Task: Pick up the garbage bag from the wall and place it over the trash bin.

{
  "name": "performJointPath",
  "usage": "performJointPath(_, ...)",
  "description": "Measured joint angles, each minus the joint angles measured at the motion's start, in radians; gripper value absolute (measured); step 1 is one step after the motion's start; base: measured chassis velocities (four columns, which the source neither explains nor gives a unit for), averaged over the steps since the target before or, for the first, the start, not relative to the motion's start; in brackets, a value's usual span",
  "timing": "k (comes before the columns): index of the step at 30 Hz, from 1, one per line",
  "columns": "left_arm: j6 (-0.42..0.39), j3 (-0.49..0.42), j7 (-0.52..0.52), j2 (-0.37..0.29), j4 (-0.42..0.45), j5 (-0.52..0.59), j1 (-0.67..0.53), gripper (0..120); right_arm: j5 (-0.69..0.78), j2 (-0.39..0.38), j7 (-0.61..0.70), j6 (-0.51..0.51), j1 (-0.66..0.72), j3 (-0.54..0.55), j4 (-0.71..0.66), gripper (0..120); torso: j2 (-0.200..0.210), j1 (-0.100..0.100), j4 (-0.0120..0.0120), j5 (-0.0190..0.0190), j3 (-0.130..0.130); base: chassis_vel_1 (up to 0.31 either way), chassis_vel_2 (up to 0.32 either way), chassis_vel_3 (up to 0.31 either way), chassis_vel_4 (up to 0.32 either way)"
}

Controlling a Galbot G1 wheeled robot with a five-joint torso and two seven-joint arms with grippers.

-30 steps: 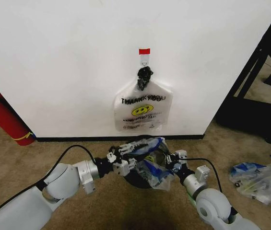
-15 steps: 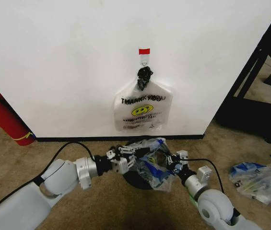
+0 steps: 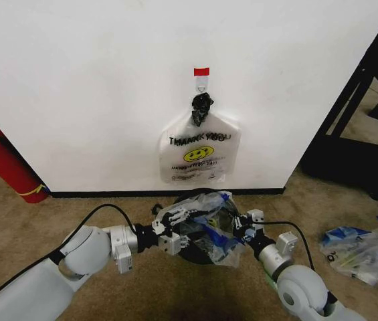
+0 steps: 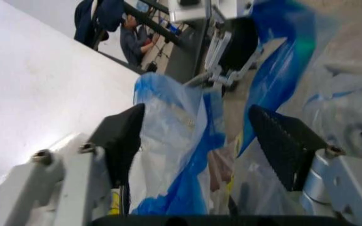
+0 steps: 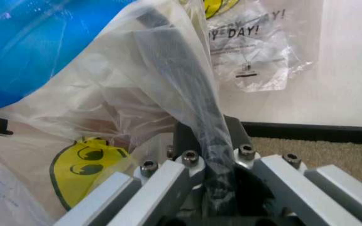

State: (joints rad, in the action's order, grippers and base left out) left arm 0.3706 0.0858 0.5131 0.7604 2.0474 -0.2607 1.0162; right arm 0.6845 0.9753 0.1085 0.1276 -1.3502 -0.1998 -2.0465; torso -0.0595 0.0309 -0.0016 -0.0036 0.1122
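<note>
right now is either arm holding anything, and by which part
The right gripper pinches the garbage bag by a twisted strip of its rim. The left gripper straddles the other side, fingers apart.

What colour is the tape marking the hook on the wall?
Red: the tape sits just above the hook on the white wall, clearest in the head view.

Tan carpet floor (image 3: 108,194) with trash bin (image 3: 190,250), fire extinguisher (image 3: 5,164), plastic bundle (image 3: 359,253).

Wall (image 3: 75,80) close behind bin (image 3: 192,251); bag (image 3: 205,224) drapes over it; carpet (image 3: 28,227) to L open.
</note>
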Motion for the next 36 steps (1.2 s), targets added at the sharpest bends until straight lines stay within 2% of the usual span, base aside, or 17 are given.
performJointPath(3,-0.001,0.000,-0.001,0.003,-0.005,-0.005,-0.003,59,0.000,0.000,0.000,0.000,-0.001,0.001,-0.006,0,0.000,0.000,0.0000,0.0000,0.000,0.000,0.000,0.000,0.000)
performJointPath(7,0.000,0.003,-0.002,0.004,-0.006,-0.010,0.000,40,0.000,0.000,0.000,0.000,-0.001,0.003,-0.013,0,0.000,0.000,0.0000,0.0000,0.000,0.000,0.000,0.000,0.000)
performJointPath(9,0.000,0.003,-0.003,0.004,-0.004,-0.010,0.000,39,0.000,0.000,0.000,0.000,-0.001,0.004,-0.013,0,0.000,0.000,0.0001,-0.0001,0.000,0.000,0.000,0.000,0.000)
performJointPath(13,-0.004,0.004,-0.007,0.003,0.002,-0.007,-0.002,23,0.000,0.001,0.000,0.000,0.000,0.006,-0.013,0,0.000,0.000,0.0000,0.0000,0.000,0.000,0.000,0.000,0.000)
performJointPath(14,-0.006,0.005,-0.008,0.003,0.003,0.003,-0.006,17,0.000,0.001,0.000,-0.001,0.000,0.006,-0.013,0,0.000,0.000,0.0000,0.0000,0.000,0.000,0.000,0.000,0.000)
performJointPath(15,-0.006,0.005,-0.008,0.003,0.003,0.003,-0.006,17,0.000,0.001,0.000,-0.001,0.000,0.006,-0.013,0,0.000,0.000,0.0000,0.0000,0.000,0.000,0.000,0.000,0.000)
performJointPath(19,-0.025,0.001,-0.024,-0.004,0.013,0.076,-0.007,0,0.000,0.000,-0.001,-0.003,0.003,0.006,-0.006,0,0.000,0.000,0.0000,0.0001,0.000,0.000,0.000,0.000,0.000)
performJointPath(22,-0.069,-0.005,-0.054,-0.006,0.016,0.213,-0.011,0,-0.005,-0.003,-0.020,-0.015,0.002,0.002,0.008,0,0.000,0.000,0.0000,0.0000,0.000,0.000,0.000,0.000,0.000)
performJointPath(23,-0.069,-0.005,-0.054,-0.006,0.016,0.213,-0.011,0,-0.005,-0.003,-0.020,-0.015,0.002,0.002,0.008,0,0.000,0.000,0.0000,0.0000,0.000,0.000,0.000,0.000,0.000)
performJointPath(27,-0.154,-0.015,-0.109,-0.004,-0.006,0.479,-0.037,0,-0.018,-0.016,-0.142,-0.074,0.001,-0.029,0.051,0,0.000,0.000,0.0000,0.0000,0.000,0.000,0.000,0.000,0.000)
performJointPath(30,-0.232,-0.010,-0.170,-0.002,-0.031,0.672,-0.064,0,-0.013,-0.028,-0.299,-0.122,0.000,-0.076,0.094,0,0.000,0.000,0.0000,0.0001,0.000,0.000,0.000,0.000,0.000)
performJointPath(31,-0.232,-0.010,-0.170,-0.002,-0.031,0.672,-0.064,0,-0.013,-0.028,-0.299,-0.122,0.000,-0.076,0.094,0,0.000,0.000,0.0000,0.0001,0.000,0.000,0.000,0.000,0.000)
performJointPath(34,-0.286,0.003,-0.242,-0.001,-0.064,0.804,-0.086,0,0.005,-0.030,-0.387,-0.150,0.001,-0.111,0.132,0,0.000,0.000,-0.0001,0.0000,0.000,0.000,0.000,0.000,0.000)
performJointPath(36,-0.303,0.010,-0.261,-0.001,-0.081,0.843,-0.090,0,0.018,-0.030,-0.405,-0.160,0.002,-0.119,0.146,0,0.000,0.000,-0.0001,0.0000,0.000,0.000,0.000,0.000,0.000)
